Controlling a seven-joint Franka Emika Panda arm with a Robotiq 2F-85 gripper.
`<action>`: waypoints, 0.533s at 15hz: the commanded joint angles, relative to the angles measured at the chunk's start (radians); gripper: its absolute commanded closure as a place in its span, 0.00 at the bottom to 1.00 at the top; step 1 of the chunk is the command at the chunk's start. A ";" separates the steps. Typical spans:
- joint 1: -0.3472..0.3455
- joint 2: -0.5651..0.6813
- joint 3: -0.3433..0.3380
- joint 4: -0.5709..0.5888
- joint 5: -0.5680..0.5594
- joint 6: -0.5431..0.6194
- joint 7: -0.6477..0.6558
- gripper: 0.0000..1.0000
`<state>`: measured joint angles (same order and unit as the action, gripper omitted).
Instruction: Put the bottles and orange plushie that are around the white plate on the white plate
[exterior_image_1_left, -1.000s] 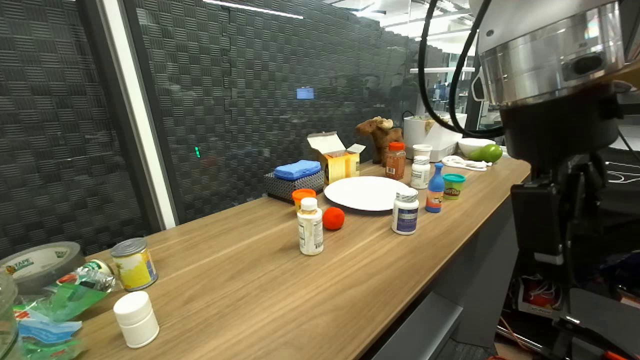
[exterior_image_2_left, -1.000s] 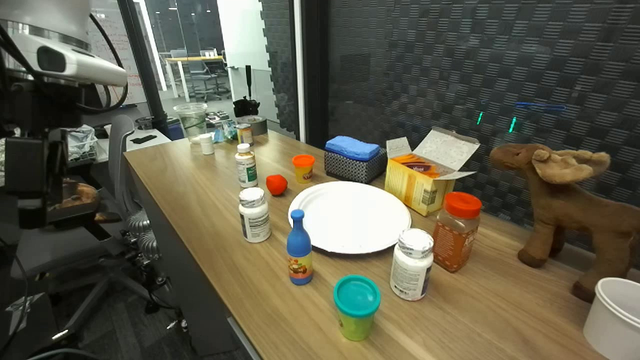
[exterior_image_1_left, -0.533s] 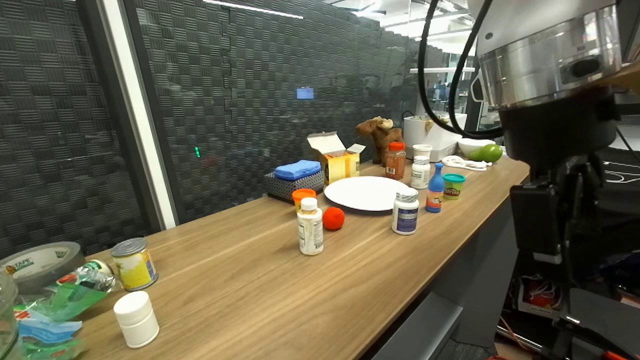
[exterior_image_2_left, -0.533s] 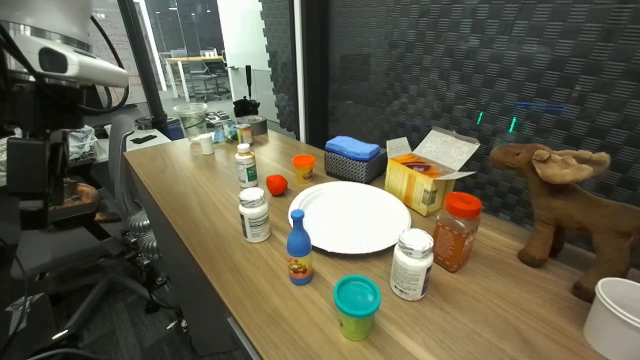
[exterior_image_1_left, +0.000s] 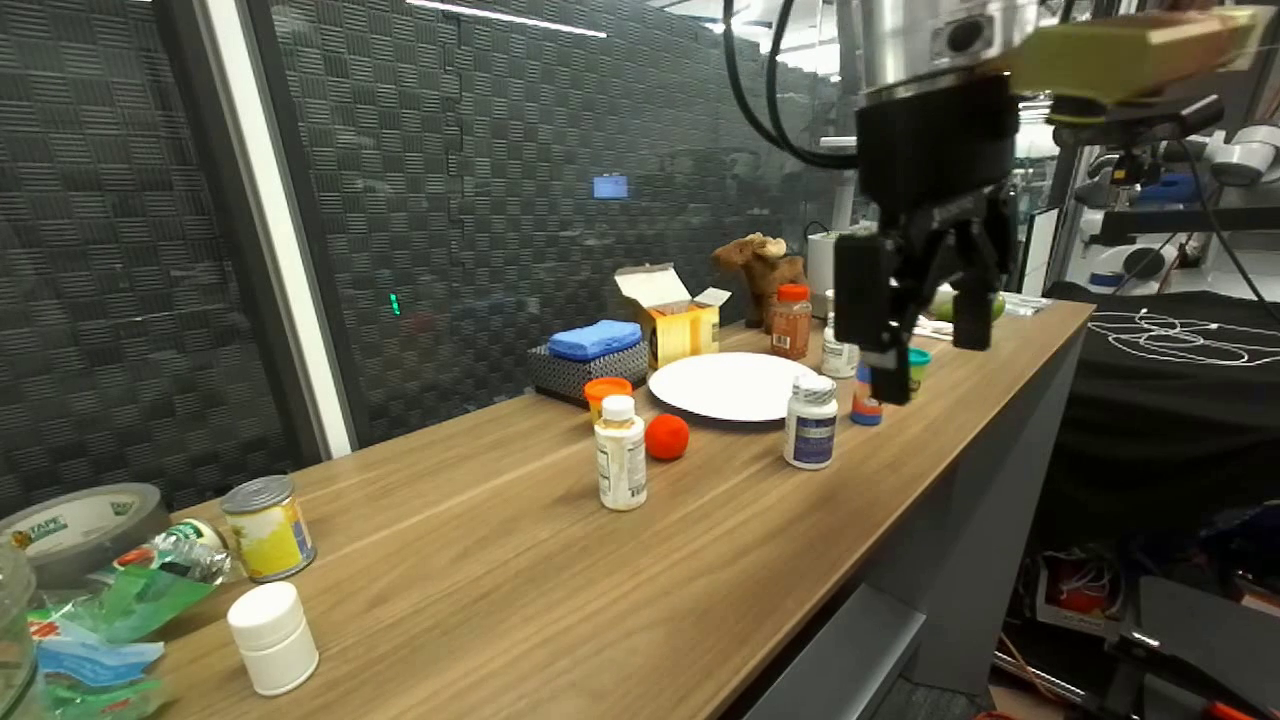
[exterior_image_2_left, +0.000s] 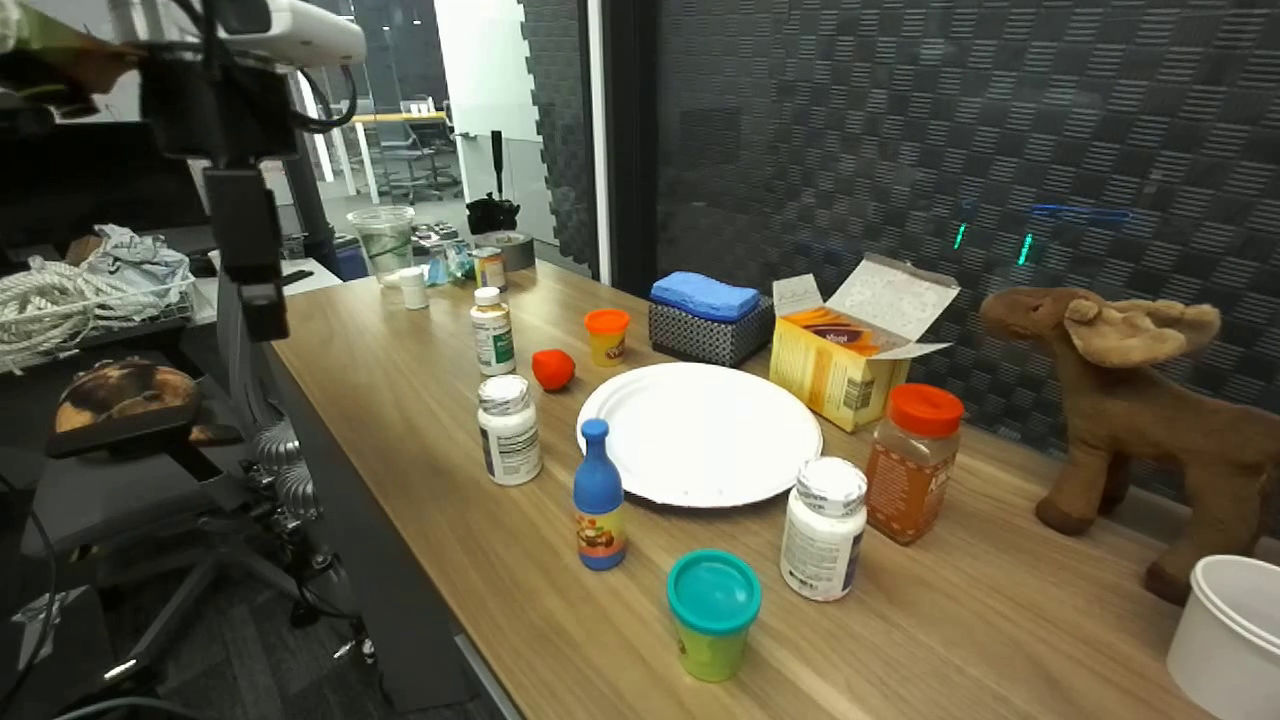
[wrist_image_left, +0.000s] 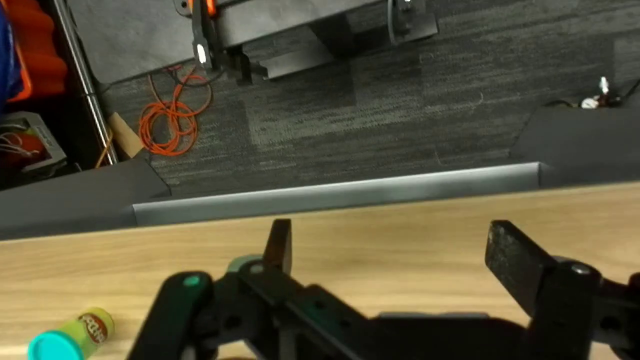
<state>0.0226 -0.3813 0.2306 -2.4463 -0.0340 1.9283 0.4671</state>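
The white plate (exterior_image_2_left: 700, 435) lies flat with nothing on it. Around it stand upright white bottles: a green-labelled bottle (exterior_image_2_left: 493, 340), a blue-labelled bottle (exterior_image_1_left: 810, 440) and, on the far side in an exterior view, a third white bottle (exterior_image_2_left: 822, 540). A slim blue bottle (exterior_image_2_left: 598, 505) is close to the rim. The orange plushie (exterior_image_1_left: 666, 437) rests between the plate and the green-labelled bottle. My gripper (wrist_image_left: 389, 235) hangs high above the table near its front edge, jaws wide apart and nothing between them. In an exterior view the gripper (exterior_image_1_left: 930, 350) partly covers the blue bottle.
Near the plate are an orange-lidded tub (exterior_image_2_left: 607, 338), a teal-lidded tub (exterior_image_2_left: 714, 615), a red-lidded jar (exterior_image_2_left: 913, 470), an open tea box (exterior_image_2_left: 840, 375) and a patterned box (exterior_image_2_left: 715, 335) with a blue sponge. A plush moose (exterior_image_2_left: 1130, 400) stands behind; a plain white jar (exterior_image_1_left: 273, 640) sits farther off.
My arm has swung upward and inward, from beyond the table's front side to above its edge. The jaws have stayed open. Bottles, plushie and plate have not moved.
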 joint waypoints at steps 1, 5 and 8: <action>-0.009 0.149 -0.041 0.157 0.017 0.074 0.002 0.00; -0.001 0.290 -0.077 0.302 0.021 0.139 -0.005 0.00; 0.006 0.399 -0.095 0.423 0.005 0.155 0.000 0.00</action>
<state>0.0152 -0.0994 0.1564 -2.1666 -0.0265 2.0789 0.4660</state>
